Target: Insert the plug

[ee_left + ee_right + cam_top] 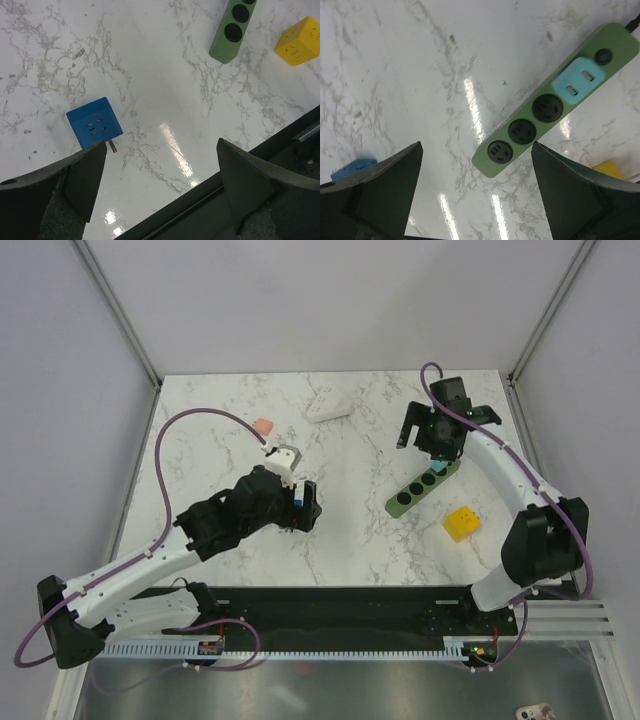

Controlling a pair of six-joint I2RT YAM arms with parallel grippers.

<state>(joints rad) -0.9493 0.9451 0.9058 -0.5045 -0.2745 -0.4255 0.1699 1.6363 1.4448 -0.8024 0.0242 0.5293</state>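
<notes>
The plug (95,122), a bright-blue cube, lies on the marble table with a metal prong sticking out at its lower side. It also shows as the blue plug (301,497) in the top view and the blue plug (354,168) at the lower left of the right wrist view. My left gripper (161,150) is open; the plug lies just past its left finger, not between the fingers. The green power strip (415,490) lies at the right, with a pale cyan block (579,80) seated near its switch end. My right gripper (476,147) hangs open and holds nothing above the power strip (535,120).
A yellow block (461,523) sits right of the strip's near end. A small pink block (263,427) and a white object (328,409) lie toward the back. A black rail (350,605) runs along the near table edge.
</notes>
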